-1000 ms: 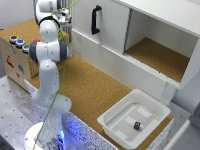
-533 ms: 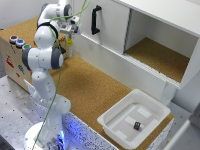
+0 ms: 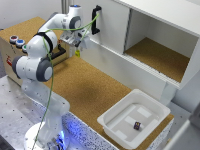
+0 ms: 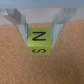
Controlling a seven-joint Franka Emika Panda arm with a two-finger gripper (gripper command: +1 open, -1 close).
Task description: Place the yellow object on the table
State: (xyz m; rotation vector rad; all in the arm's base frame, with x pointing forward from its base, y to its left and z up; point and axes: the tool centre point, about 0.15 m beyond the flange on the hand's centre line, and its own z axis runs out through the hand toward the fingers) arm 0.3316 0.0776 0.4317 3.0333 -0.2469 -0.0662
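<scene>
The yellow object [image 4: 40, 42] is a small yellow-green cube with black "N" and "S" marks. In the wrist view it sits between my two fingers [image 4: 21, 26], which press against its sides. My gripper [image 4: 40, 31] is shut on it, high over the brown cork table [image 4: 42, 70]. In the exterior view my gripper [image 3: 79, 41] hangs high over the back of the table [image 3: 90, 90], close to the white cabinet front. The cube is small but can be made out there.
A white tub [image 3: 116, 127] with a small dark item [image 3: 136, 125] stands at the table's near right corner. A cardboard box with round buttons [image 3: 15, 42] is at the exterior view's left. The white cabinet with its cork shelf [image 3: 160, 55] and a black handle [image 3: 95, 20] stands behind.
My gripper has moved towards the exterior view's right, staying high over the table.
</scene>
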